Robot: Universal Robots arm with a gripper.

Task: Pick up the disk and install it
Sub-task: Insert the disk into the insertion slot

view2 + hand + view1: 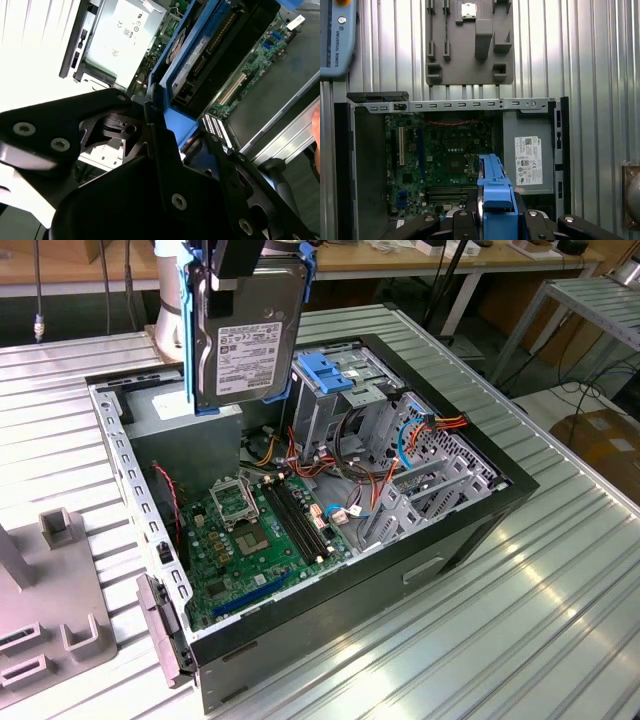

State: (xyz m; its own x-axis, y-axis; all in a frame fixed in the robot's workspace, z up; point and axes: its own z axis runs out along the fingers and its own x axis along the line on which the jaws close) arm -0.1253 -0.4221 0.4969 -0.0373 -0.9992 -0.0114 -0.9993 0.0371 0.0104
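I saw the gripper (243,260) clamped on the disk (250,340), holding it upright above the open computer case (400,575).

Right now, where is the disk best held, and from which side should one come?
Hold the disk by its upper short end, across the blue rails, coming from above, as the gripper does: it hangs upright over the open case, leaving its lower end free.

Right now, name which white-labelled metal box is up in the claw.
The disk, framed by blue rails, held upright above the case by the claw; the grey power supply sits inside the case.
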